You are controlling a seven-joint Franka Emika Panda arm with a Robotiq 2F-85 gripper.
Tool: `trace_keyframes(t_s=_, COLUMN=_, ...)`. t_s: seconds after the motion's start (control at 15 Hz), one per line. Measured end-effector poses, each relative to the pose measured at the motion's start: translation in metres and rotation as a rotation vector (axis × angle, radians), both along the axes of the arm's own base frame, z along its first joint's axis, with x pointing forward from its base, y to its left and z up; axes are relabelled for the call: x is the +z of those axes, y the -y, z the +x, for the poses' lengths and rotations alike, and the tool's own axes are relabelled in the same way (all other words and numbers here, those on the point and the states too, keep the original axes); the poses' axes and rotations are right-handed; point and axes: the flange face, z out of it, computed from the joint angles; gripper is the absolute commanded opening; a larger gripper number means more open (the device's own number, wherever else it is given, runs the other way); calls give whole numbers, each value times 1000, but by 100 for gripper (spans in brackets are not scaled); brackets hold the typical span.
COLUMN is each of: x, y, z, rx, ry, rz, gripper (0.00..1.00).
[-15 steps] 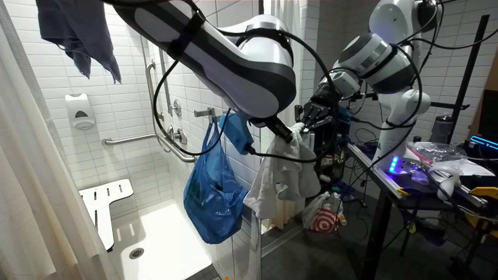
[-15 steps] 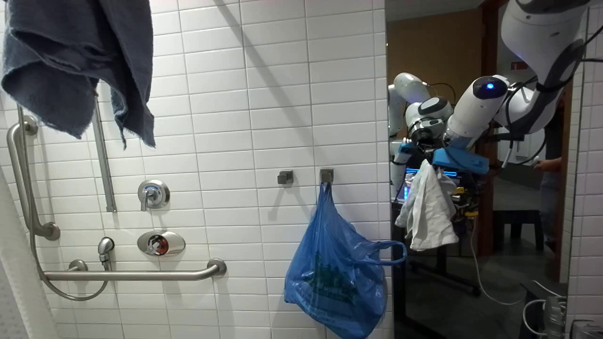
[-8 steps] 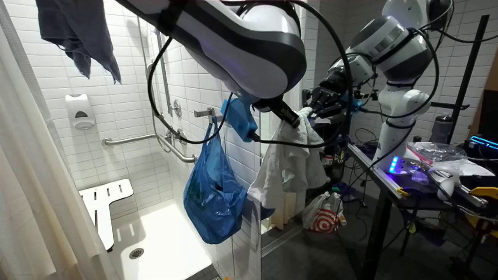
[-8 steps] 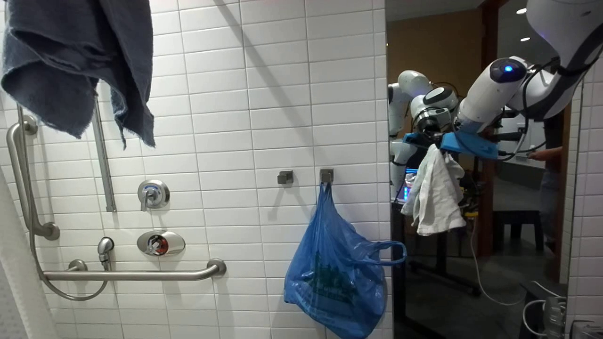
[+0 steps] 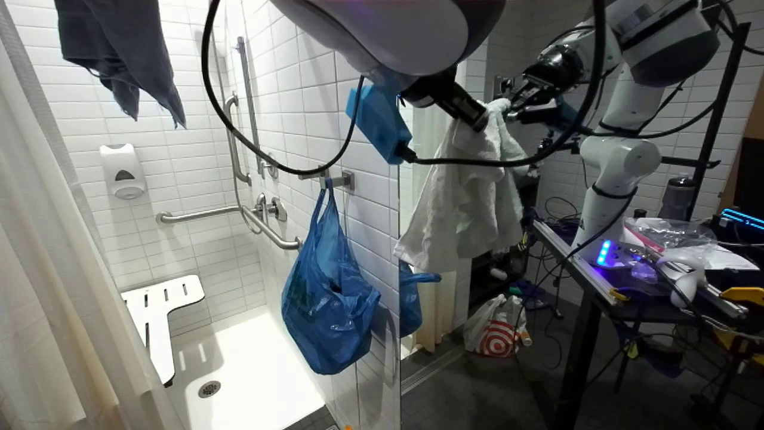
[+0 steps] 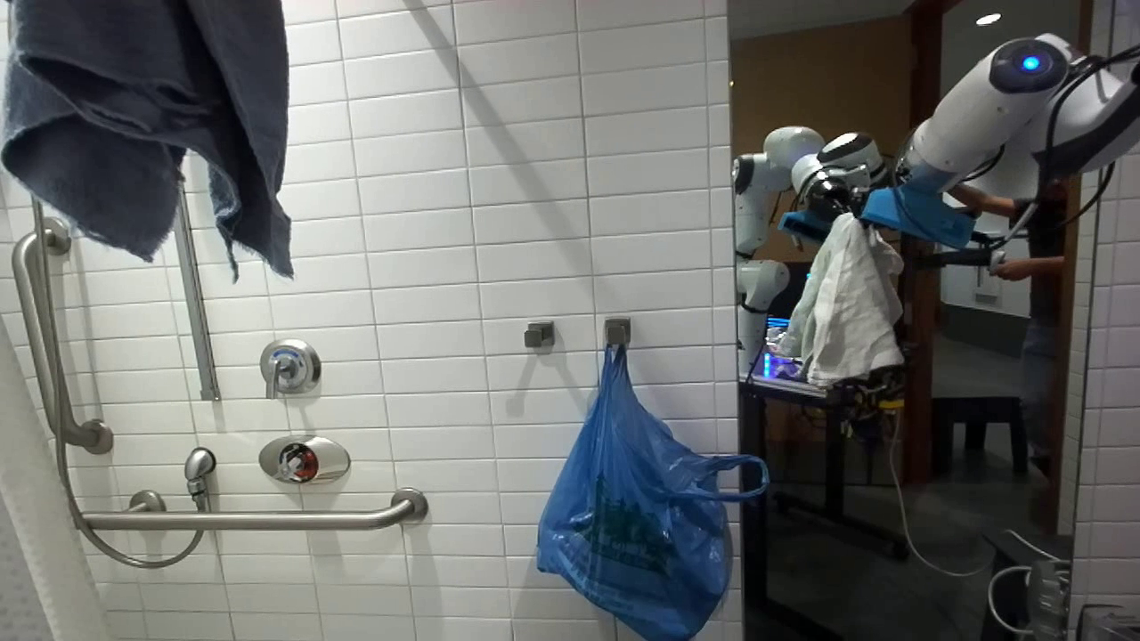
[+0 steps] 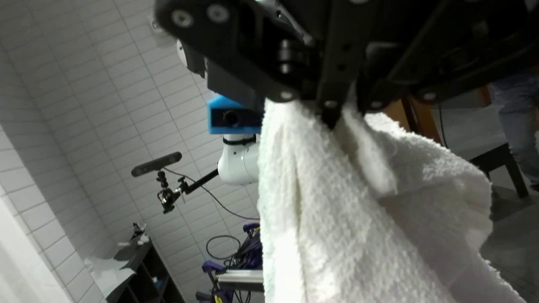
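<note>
A white towel [image 5: 444,203] hangs in loose folds from my gripper [image 5: 479,118], which is shut on its top. The same hold shows in an exterior view, with the towel [image 6: 855,303] dangling below the gripper [image 6: 860,212]. Seen from the wrist, the towel [image 7: 337,219] drops out of the gripper [image 7: 330,110] and fills the lower middle. The fingertips are partly hidden by cloth. The gripper is in front of a mirror [image 6: 971,499], which reflects an arm and a second image of the towel.
A blue plastic bag [image 5: 331,298] hangs from a wall hook [image 6: 617,331], beside another hook [image 6: 539,336]. A dark blue cloth [image 6: 151,125] hangs at upper left. A grab bar [image 6: 267,522] runs low on the tiled wall. A curtain [image 5: 65,251] stands at the left.
My gripper has risen with the towel still held, shifting rightward in both exterior views. The bag's reflection is now uncovered below the towel. The bag and dark cloth have not moved.
</note>
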Motion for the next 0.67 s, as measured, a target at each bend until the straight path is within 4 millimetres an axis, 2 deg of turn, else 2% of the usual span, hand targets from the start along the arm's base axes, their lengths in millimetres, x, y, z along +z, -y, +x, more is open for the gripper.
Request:
trace_keyframes(t_s=0.4, x=68, y=11, z=-38, rx=-31, ry=142, rz=-67, gripper=1)
trace_keyframes(t_s=0.53, x=85, y=10, z=-44, rx=-34, ry=173, rz=-87, gripper=1)
trace_keyframes(t_s=0.67, x=93, y=7, z=-42, rx=-29, ry=187, rz=-99, gripper=1)
